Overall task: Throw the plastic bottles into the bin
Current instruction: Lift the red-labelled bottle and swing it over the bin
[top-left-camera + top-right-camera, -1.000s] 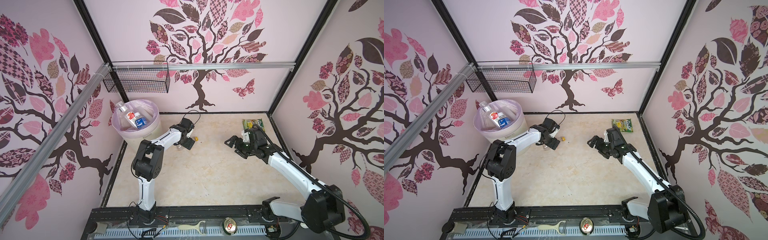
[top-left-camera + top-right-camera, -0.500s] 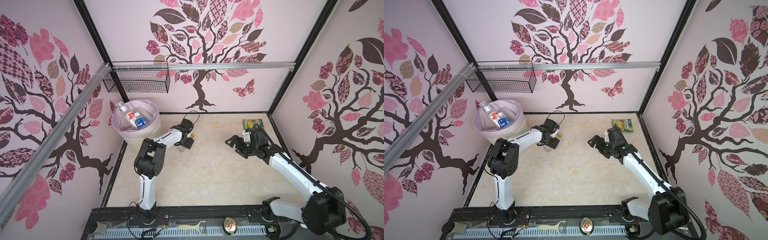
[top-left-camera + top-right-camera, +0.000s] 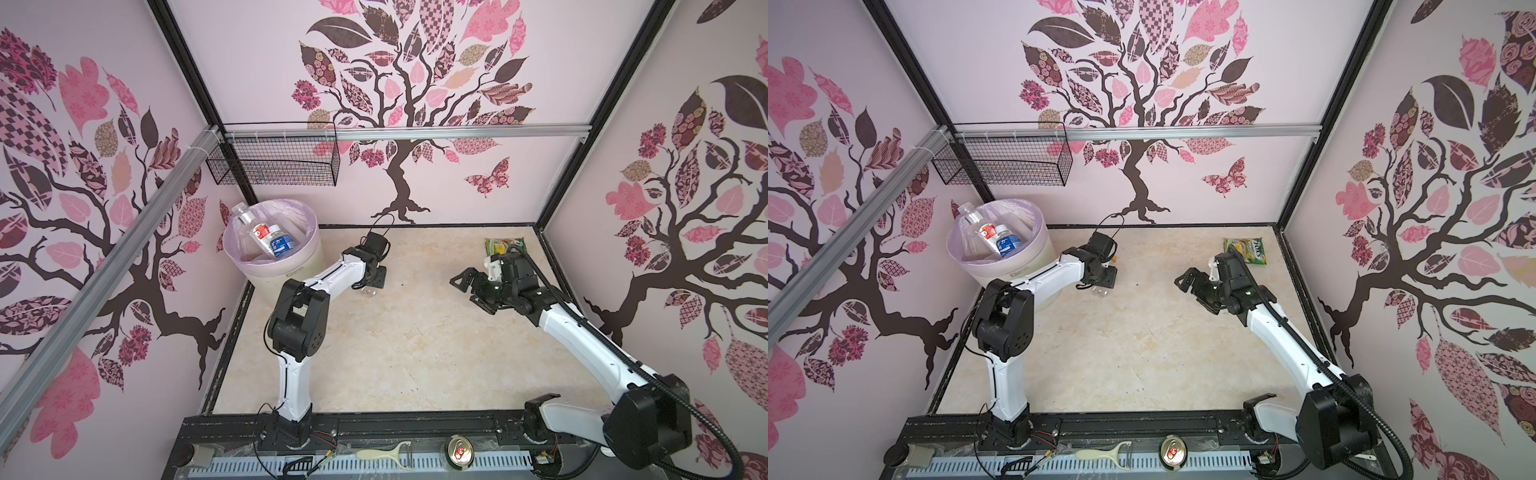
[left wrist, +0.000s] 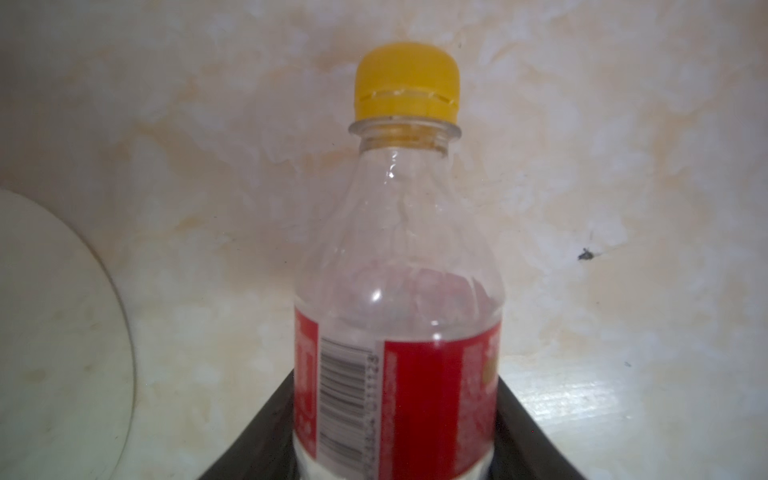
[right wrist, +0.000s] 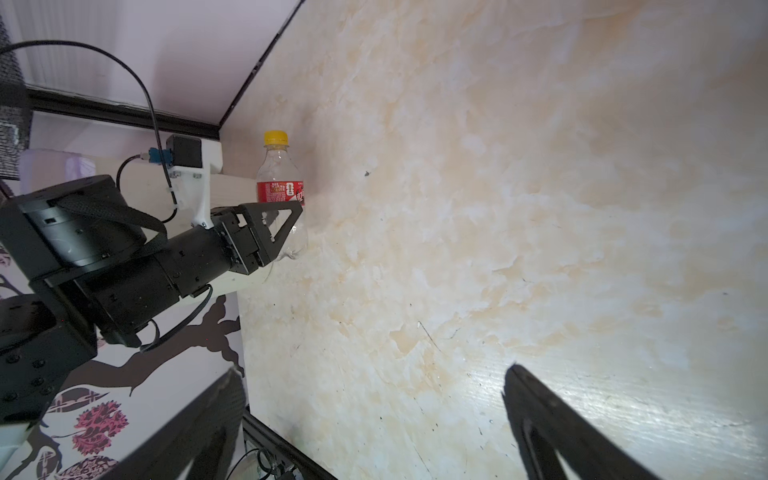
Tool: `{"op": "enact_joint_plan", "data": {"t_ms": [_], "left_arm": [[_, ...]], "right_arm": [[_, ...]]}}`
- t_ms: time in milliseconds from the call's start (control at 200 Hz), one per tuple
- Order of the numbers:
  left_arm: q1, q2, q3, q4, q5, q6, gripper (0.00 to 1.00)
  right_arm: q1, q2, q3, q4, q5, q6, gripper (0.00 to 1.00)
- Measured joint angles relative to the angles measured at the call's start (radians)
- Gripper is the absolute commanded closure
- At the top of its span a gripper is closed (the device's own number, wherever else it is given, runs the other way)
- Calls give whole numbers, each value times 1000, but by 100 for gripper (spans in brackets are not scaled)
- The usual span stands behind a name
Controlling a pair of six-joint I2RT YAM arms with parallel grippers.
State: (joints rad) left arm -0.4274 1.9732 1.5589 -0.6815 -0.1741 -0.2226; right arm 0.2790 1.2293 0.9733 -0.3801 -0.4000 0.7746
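Not much legible here tbh: the bin (image 3: 306,261) has small dark lettering on its wall that looks like "clean", and the blue-label bottle (image 3: 281,245) lying inside the bin has white characters I can't make out. The yellow-capped bottle (image 4: 399,270) just beside the bin wears a red label (image 4: 422,395) with a barcode (image 4: 343,399) and digits ending roughly 011123. The snack packet (image 3: 1246,251), well apart from the bin, has lettering too small to read.

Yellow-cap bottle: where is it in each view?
Top views: bottle mostly hidden under left gripper; clear base shows.
Left wrist: fills the middle, yellow cap farthest.
Right wrist: whole bottle, between that gripper's fingers.
Landmark: left gripper, on the bottle in every view.
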Motion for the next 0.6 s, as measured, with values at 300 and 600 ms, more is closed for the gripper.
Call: {"op": "enact_joint_plan", "data": {"t_ms": [300,600], "left_arm": [[153,-405,75,26,-56,-129,44],[273,-534,482,127,-154,-158,42]], "right_arm": [[0,72,87,22,-52,-14,0],[0,158,87,35,-89,-15,0]]}}
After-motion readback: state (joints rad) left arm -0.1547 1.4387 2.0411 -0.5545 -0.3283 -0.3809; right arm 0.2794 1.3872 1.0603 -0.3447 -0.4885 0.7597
